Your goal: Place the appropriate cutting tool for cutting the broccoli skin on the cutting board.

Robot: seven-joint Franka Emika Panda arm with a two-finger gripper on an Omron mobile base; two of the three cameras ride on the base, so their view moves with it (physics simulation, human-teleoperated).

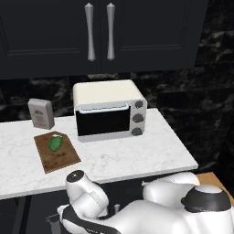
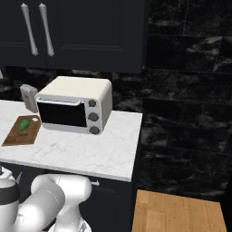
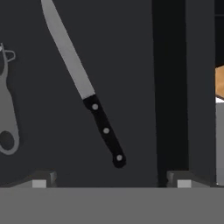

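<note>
Step in hand, as judged: reaching for the peeler (image 3: 83,85), not yet grasped. Gripper (image 3: 111,179) open and empty, fingertips (image 3: 40,180) spread wide at the bottom of the hand view, the black handle's butt lying between them but short of them. Knife flat on a dark floor, likely a drawer's, blade running up and left, handle down and right. Peeler (image 3: 8,113) well apart on the left; right tool, to be picked up.

Advice: centre over the peeler's handle, not the blade; turn the wrist so the fingers close across the handle's width; descend straight, since a slim, flat item gives little to pinch and may skid or pivot.

Base views add the goal: board (image 1: 56,152) on the white surface (image 1: 137,153), left of the toaster oven (image 1: 109,111), broccoli (image 1: 55,144) on its far half, grey box (image 1: 41,113) just behind. Near half of the board bare, the likeliest spot for the peeler. Hand view alone gives knife, peeler and finger spacing.
</note>
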